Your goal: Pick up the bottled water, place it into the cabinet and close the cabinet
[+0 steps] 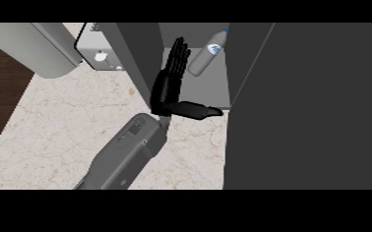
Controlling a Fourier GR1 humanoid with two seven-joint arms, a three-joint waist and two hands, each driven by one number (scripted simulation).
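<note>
Grey forearm rises from about six o'clock, slanting toward one o'clock over the pale marbled counter. At its end the black hand sits near the middle, fingers straight and held side by side, pointing to twelve o'clock, thumb stuck out flat toward three o'clock. It grasps nothing. By its place at the left of the view and the thumb's side, this looks like the left hand; no other hand shows.

Just left of the fingers stands a dark panel, seemingly the cabinet's left side wall, running from twelve o'clock down to the wrist. The fingers lie along its inner face; whether they touch it I cannot tell.

Just right of the fingers, at about one o'clock, the bottle lies tilted inside the cabinet, on its grey floor, cap toward the upper right, apart from the hand.

A broad dark slab fills the three o'clock side. At eleven o'clock sits a white appliance, and at ten o'clock a grey rounded shape.
</note>
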